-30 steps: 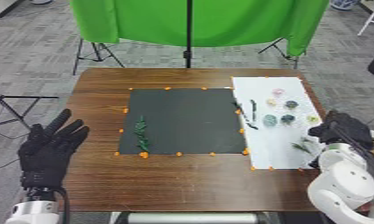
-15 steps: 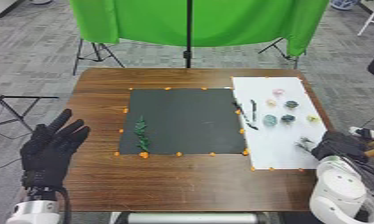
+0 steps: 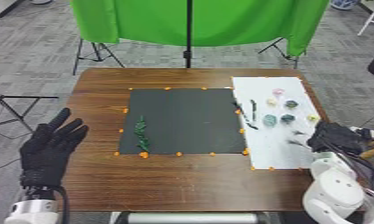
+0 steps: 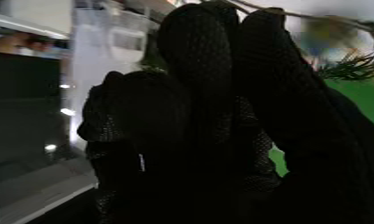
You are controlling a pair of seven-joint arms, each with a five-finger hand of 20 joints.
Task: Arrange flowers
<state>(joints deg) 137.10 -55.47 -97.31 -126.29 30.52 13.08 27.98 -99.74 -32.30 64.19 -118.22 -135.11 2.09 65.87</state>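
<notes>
While the black-gloved right hand (image 3: pixel 333 139) shifts away from the near edge of the brown wooden surface (image 3: pixel 188 186), by its right edge, the feathery green sprig (image 4: pixel 350 67) travels along, apparently pinched by its thin stem beside the white sheet (image 3: pixel 272 152). That probably makes it the next piece for the black sheet (image 3: pixel 188 120), where one leafy green stem (image 3: pixel 142 135) already lies towards the left.

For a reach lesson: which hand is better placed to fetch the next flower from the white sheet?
Likely the right hand: it is beside the white sheet; the left hand is to the left of the black sheet.
</notes>
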